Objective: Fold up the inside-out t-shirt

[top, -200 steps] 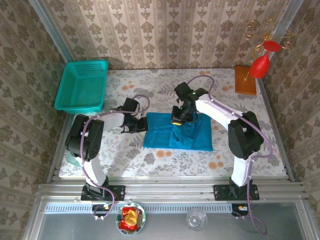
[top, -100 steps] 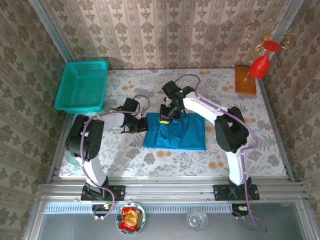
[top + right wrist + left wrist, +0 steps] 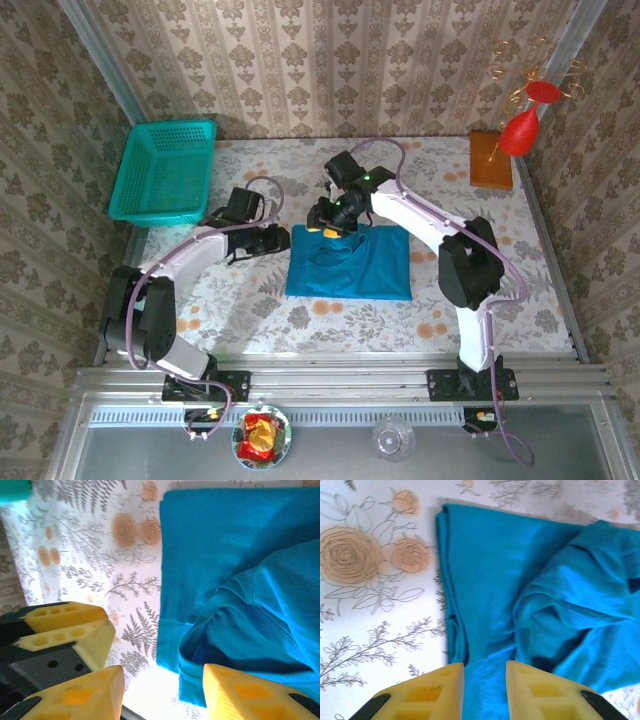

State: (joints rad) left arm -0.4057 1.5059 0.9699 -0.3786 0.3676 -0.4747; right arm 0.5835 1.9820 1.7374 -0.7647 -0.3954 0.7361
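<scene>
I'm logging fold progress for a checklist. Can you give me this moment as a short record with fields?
t-shirt: blue, folded into a rough rectangle mid-table, rumpled at its far-left part
left hand: open, at the t-shirt's left edge
right hand: open, over the rumpled far-left part
basket: far left corner, apart from the t-shirt

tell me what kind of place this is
Most likely a robot test cell dressed up as a home room: wallpaper on the walls, a floral cloth on the table, and the left arm and right arm bolted to a metal rail, with a blue t-shirt laid out.
</scene>
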